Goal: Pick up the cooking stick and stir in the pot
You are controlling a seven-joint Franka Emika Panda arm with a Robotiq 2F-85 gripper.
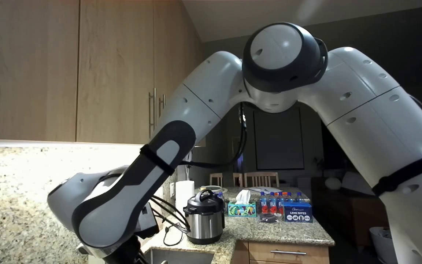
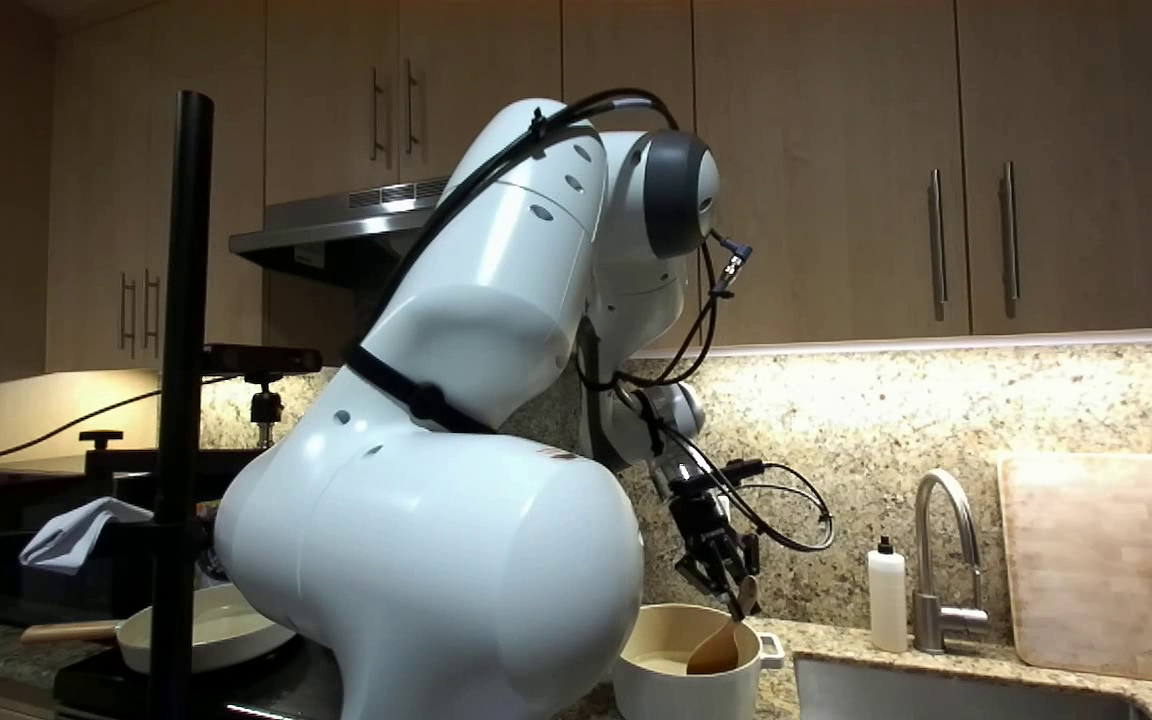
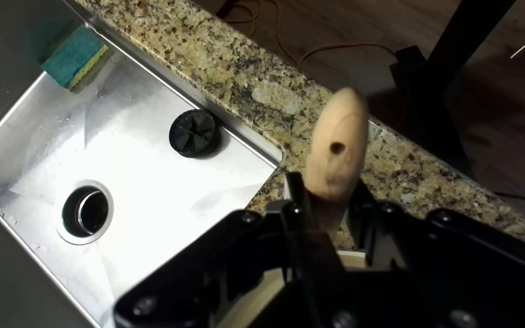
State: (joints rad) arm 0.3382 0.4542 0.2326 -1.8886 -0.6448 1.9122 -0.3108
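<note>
the tool (image 3: pixel 328 202) pinches the wooden spoon (image 3: pixel 338 141) by its handle, the end with the hole sticking up past the grip. in an exterior view the spoon slants down with its wide end inside the pale pot (image 2: pixel 686 696); whether it touches the bottom, i cannot tell. a strip of counter (image 3: pixel 280 95) lies between pot and sink (image 3: pixel 153 196), which holds a green and yellow sponge (image 3: pixel 74 57) and a round black drain cover (image 3: pixel 194 133). a white bottle (image 2: pixel 887 602) stands next to the faucet (image 2: pixel 928 615).
</note>
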